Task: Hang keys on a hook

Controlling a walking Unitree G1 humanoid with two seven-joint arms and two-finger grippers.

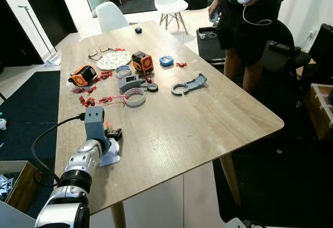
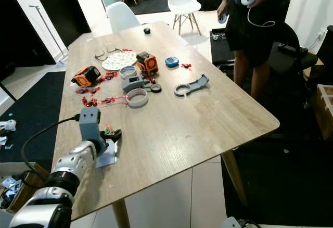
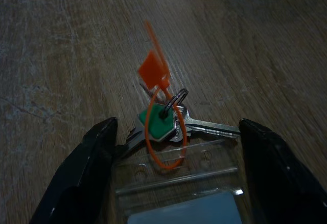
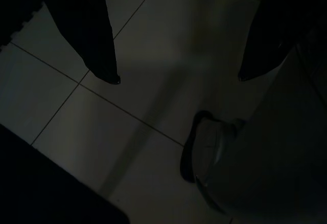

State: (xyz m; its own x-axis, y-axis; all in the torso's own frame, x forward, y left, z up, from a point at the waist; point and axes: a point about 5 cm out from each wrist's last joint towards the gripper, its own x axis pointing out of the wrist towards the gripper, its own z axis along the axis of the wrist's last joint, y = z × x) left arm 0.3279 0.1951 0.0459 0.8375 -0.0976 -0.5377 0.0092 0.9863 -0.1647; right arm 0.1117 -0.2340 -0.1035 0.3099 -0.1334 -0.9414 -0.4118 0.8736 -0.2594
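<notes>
Two black fingers of the left claw (image 3: 173, 183) stand spread wide on the wooden worktop (image 1: 197, 118), grasping nothing. Between them, just ahead of the tips, lie the keys (image 3: 173, 124) flat on the wood: a green-headed bunch on a small ring, long axis running crosswise to the fingers, one blade pointing toward one finger. An orange tag (image 3: 153, 70) loops off the ring. A clear plastic sleeve (image 3: 179, 188), perhaps a card holder, lies nearer the wrist. The right claw (image 4: 176, 78) hangs released over floor tiles.
</notes>
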